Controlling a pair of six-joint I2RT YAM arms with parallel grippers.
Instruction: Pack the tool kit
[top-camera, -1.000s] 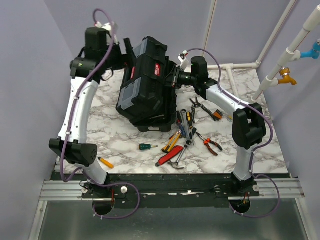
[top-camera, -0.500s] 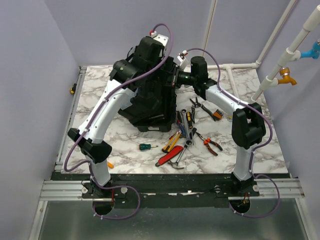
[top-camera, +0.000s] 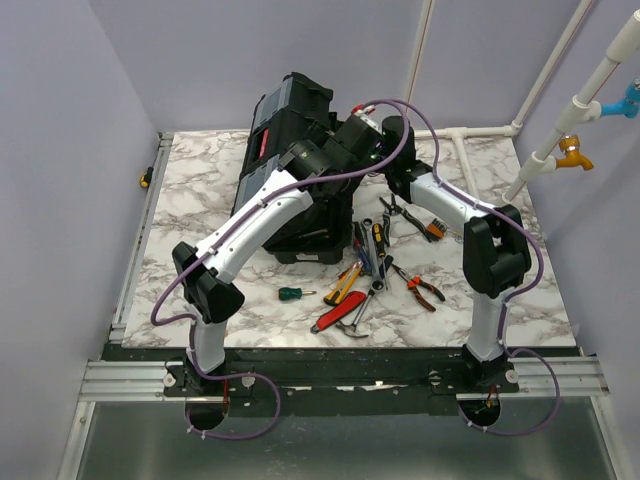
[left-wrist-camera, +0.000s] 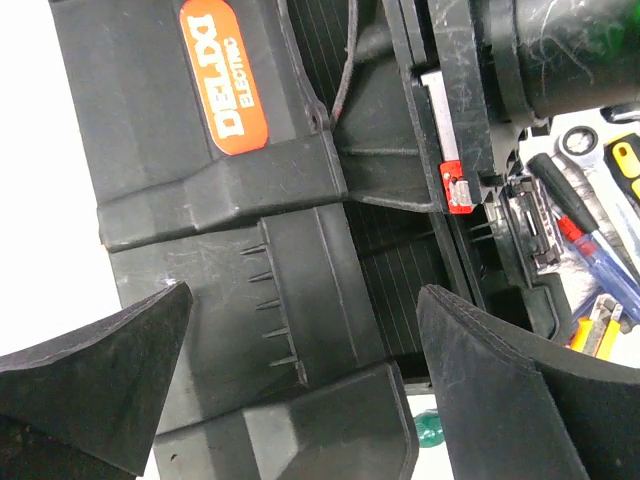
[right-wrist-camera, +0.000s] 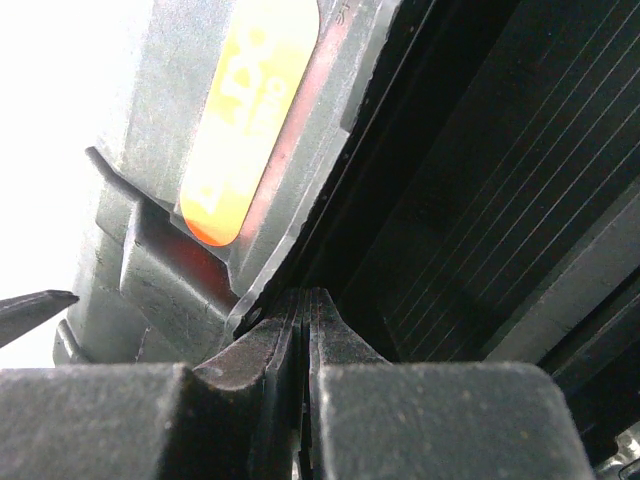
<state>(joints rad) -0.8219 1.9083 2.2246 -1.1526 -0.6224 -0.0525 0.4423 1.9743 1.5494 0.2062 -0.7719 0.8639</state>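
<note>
The black toolbox stands at the back middle of the marble table, its lid raised. My left gripper is open and reaches across to the lid's right side. In the left wrist view the left gripper hovers over the lid with its orange label, both fingers apart and holding nothing. My right gripper is shut, and its tips sit against the lid's edge. Loose tools lie to the right and front: pliers, wrenches, a red-handled tool and a green screwdriver.
White pipes run along the back right corner, with an orange tap and a blue fitting beyond. Purple walls close in the left and the back. A small yellow object sits at the left table edge.
My left arm has swung from the toolbox's far left side across to its right side. The lid still stands as it did. The right arm has stayed in place.
</note>
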